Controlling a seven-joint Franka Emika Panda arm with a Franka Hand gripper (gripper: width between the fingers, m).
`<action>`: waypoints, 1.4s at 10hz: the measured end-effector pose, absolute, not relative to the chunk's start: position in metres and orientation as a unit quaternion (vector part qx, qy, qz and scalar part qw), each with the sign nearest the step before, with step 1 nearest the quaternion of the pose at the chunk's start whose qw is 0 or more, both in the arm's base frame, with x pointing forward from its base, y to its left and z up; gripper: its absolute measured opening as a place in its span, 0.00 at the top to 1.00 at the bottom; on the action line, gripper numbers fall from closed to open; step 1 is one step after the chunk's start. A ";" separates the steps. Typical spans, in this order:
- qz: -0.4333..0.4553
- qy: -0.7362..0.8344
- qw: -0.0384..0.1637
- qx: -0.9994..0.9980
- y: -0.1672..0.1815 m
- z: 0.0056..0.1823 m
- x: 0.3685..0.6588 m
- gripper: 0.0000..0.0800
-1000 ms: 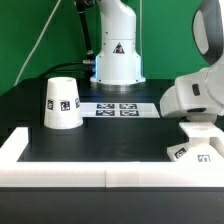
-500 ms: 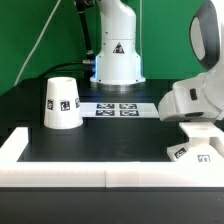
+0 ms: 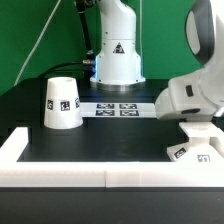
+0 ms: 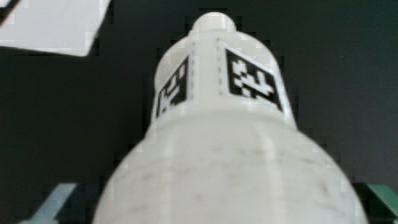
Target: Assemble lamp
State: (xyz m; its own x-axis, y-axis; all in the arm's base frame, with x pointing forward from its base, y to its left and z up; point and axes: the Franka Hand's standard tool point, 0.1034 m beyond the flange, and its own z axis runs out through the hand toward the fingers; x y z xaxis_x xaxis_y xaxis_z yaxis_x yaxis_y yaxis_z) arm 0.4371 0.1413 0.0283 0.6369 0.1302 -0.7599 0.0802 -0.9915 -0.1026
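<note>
The claw is closed about the wide end of the white plastic round-headed bulb, above the black desk, with the flat square white base close by and the white truncated-cone shade well apart.

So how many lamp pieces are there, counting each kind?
shade: 1
base: 1
bulb: 1
Total: 3
</note>
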 end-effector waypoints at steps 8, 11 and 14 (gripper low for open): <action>0.373 -0.084 0.070 -0.921 0.114 0.082 0.487 0.28; 0.276 -0.092 0.080 -0.953 0.091 0.122 0.517 0.28; 0.158 -0.084 0.072 -0.981 0.088 0.135 0.539 0.28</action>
State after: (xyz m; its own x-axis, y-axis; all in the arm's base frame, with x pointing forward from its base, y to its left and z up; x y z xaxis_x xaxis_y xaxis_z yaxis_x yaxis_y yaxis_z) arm 0.5393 0.0876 0.1345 0.9359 0.1879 -0.2980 0.1426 -0.9755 -0.1672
